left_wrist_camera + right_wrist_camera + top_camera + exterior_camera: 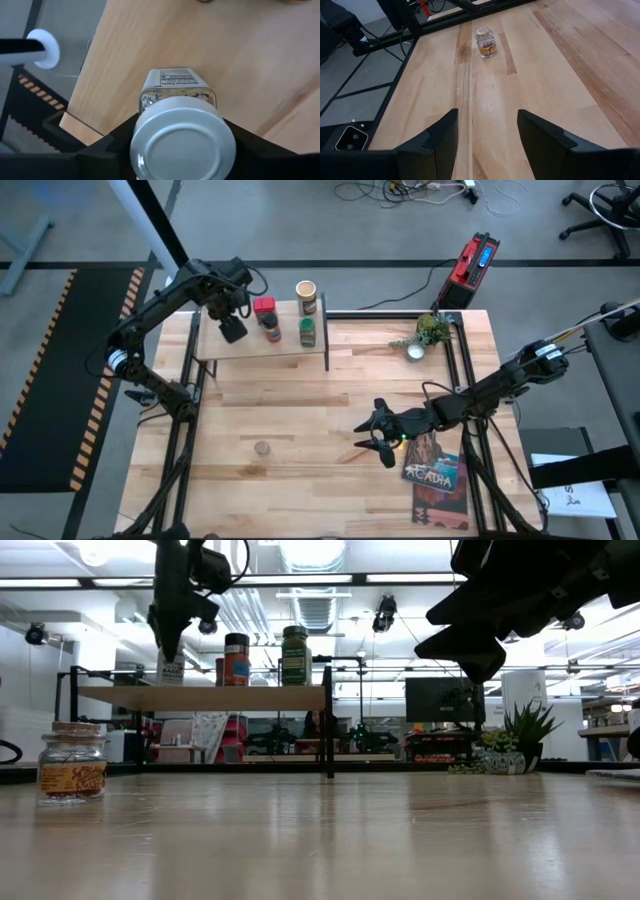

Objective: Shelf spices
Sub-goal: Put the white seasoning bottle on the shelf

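Observation:
The shelf (262,345) stands at the table's far left. On it are a red tin (264,307), a dark-capped jar (272,331), a green-lidded jar (307,331) and a tan canister (306,291). My left gripper (232,330) hangs over the shelf's left end, shut on a white-capped clear jar (176,92). A small cork-topped glass jar (262,447) stands by its base on the tabletop, near the front left. My right gripper (379,437) hovers open over the table's right half, pointing toward that jar (485,42). My left gripper pinches the clear jar by the sides of its white cap (139,137), one finger (107,145) on each side. The fingers come from above, pointing down. The jar (171,670) is upright, its base at the shelf top; whether it rests there I cannot tell.
A potted plant (430,332) sits at the table's far right, and the "Acadia" book (437,475) lies at the near right, close under my right arm. Bare wood (300,410) spreads between the shelf and the front edge. A red box (470,260) stands beyond the table.

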Tool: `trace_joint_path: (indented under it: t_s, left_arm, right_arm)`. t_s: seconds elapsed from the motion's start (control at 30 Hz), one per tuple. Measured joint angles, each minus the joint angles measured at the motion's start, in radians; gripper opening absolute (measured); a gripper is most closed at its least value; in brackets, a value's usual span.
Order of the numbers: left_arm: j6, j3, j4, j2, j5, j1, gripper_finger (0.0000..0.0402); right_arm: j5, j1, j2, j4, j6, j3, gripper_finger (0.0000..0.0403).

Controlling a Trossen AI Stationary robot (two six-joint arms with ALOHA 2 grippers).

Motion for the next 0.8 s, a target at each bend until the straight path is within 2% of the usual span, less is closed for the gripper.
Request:
trace_joint_path:
  t_s: [0.3,0.6,0.8]
  left_arm:
    - [0.126,0.0,-0.016,-0.012,0.022,-0.001,0.0203]
    - [0.229,0.0,-0.018,-0.015,0.039,-0.001,0.0186]
    - [0.287,-0.001,-0.015,-0.016,0.037,0.0,0.0206]
  right_arm:
    - [0.0,0.0,0.0,0.0,0.0,0.0,0.0181]
    - [0.0,0.0,0.0,0.0,0.0,0.0,0.0181]
    - [0.0,0.0,0.0,0.0,0.0,0.0,0.0181]
